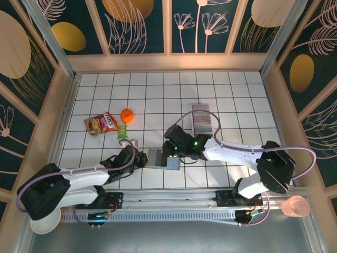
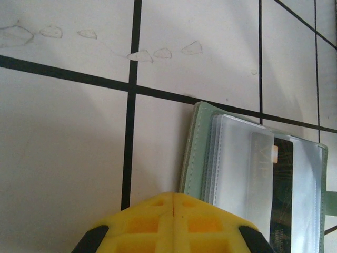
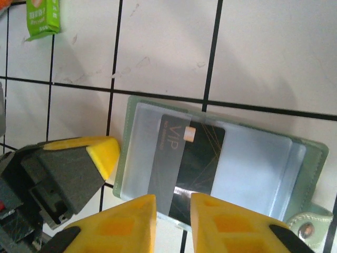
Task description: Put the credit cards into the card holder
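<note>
The card holder (image 3: 263,163) lies open on the white tiles, sage green with clear sleeves and a clasp tab (image 3: 308,226). A black credit card (image 3: 202,153) marked VIP lies flat, half inside a sleeve. My right gripper (image 3: 172,203) hovers over the card's near end, its yellow fingers a narrow gap apart with nothing pinched between them. My left gripper (image 2: 174,196) is shut, its tip against the card holder's (image 2: 197,142) left edge. From above, both grippers (image 1: 143,158) (image 1: 172,153) flank the card holder (image 1: 158,157). More credit cards (image 1: 202,122) stand in a striped row behind.
A snack packet (image 1: 101,124), an orange ball (image 1: 127,114) and a small green packet (image 1: 121,130) lie to the left. The green packet (image 3: 42,18) also shows at the top left of the right wrist view. Wooden walls border the tiled floor.
</note>
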`<state>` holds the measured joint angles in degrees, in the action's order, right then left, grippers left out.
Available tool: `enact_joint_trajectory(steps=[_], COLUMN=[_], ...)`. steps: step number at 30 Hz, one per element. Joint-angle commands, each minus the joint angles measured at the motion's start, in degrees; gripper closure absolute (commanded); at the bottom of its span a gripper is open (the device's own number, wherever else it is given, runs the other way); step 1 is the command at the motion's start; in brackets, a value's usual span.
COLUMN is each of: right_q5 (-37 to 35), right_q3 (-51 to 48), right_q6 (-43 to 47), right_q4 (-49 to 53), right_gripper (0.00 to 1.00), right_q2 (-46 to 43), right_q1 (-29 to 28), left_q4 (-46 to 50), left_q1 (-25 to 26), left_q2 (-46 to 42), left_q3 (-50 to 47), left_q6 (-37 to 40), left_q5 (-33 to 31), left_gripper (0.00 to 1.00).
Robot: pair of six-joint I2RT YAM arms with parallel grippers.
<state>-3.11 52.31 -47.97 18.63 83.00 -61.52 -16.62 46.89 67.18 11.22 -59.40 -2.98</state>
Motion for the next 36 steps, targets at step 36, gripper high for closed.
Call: enact_joint_trajectory(steps=[36], right_q5=[3.7], right_q3=[-6.7], right_q6=[-9.2], right_q4=[-16.1], right_gripper=[0.75], right_q2=[12.3], right_q1=[-1.4], left_q4=[-1.4], left_q1=[2.2], left_q2=[2.8], left_q3=[-1.7], left_q6=[-0.8], left_q5=[2.5], left_gripper=[1.0])
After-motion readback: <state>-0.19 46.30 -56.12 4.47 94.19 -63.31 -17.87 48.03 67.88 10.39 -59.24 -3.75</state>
